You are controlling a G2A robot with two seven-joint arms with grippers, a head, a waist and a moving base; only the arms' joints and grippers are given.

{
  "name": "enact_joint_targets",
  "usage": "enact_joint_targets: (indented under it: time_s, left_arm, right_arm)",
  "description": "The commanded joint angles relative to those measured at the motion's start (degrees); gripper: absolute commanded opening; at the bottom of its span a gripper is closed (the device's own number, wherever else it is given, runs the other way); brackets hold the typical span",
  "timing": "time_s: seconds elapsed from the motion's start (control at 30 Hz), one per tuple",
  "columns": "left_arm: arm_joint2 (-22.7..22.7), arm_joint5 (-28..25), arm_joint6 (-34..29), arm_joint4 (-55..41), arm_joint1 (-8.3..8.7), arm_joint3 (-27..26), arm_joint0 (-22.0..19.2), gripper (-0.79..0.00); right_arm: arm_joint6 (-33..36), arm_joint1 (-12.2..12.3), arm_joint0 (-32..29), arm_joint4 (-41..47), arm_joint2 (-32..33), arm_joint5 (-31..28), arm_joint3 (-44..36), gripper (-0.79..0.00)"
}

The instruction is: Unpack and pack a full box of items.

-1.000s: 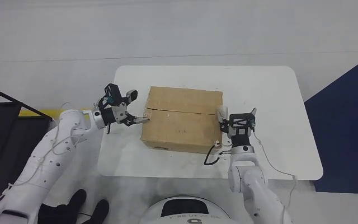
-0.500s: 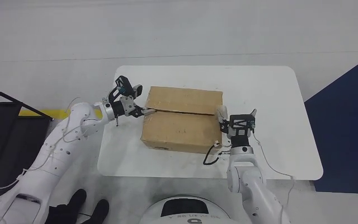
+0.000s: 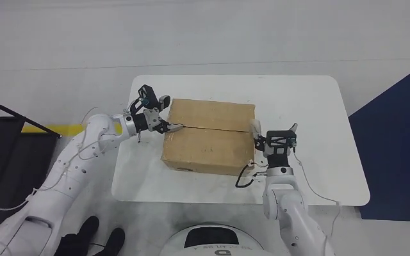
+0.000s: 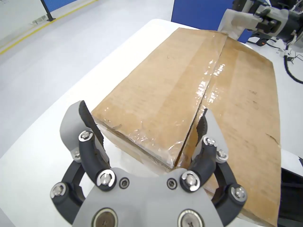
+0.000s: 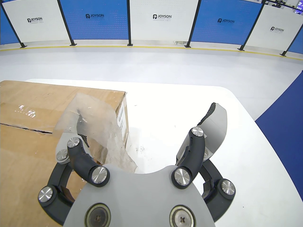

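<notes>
White desk [image 3: 320, 102] with rounded corners, bearing a single load. A brown cardboard box [image 3: 208, 147] stands on the desk's left half, about midway between the front and back edges, with its long sides parallel to them. Both top flaps lie flat and shut. The seam [image 4: 208, 81] between them runs the length of the lid, covered by glossy clear tape that is split along the line.

The left claw [image 3: 170, 113] is at the box's end nearest the desk's left edge. Its jaws are spread wide across the end of the rear flap and grip nothing. One finger [image 4: 206, 128] has its tip at the seam, and the other finger [image 4: 80, 121] sits just beside the flap's outer corner.

The right claw [image 3: 275, 131] is at the opposite end of the box, jaws likewise apart and holding nothing. Its inner finger is against that end of the box at the seam, while the outer finger [image 5: 215, 121] is above bare desk.

A loose, crumpled piece of clear tape [image 5: 94, 124] stands up from the lid at this end and drapes over the right claw's inner finger.
</notes>
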Motion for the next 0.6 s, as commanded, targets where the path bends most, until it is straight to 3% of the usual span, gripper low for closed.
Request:
enact_joint_targets:
  time_s: [0.0, 0.23, 0.57]
  left_arm:
    - [-0.6, -0.4, -0.3, 0.2, 0.14, -1.0, 0.5, 0.000]
    - [-1.5, 1.6, -1.6, -3.4, -0.29, 0.2, 0.8, 0.000]
    - [2.3, 5.6, -6.4, -5.8, -2.61, 3.1, -2.1, 0.000]
  right_arm:
    - [0.0, 0.0, 0.1, 0.1, 0.1, -0.4, 0.1, 0.000]
    - [0.2, -0.2, 0.5, -0.1, 0.3, -1.1, 0.2, 0.000]
    - [0.0, -0.3, -0.5, -0.6, 0.8, -1.0, -0.2, 0.000]
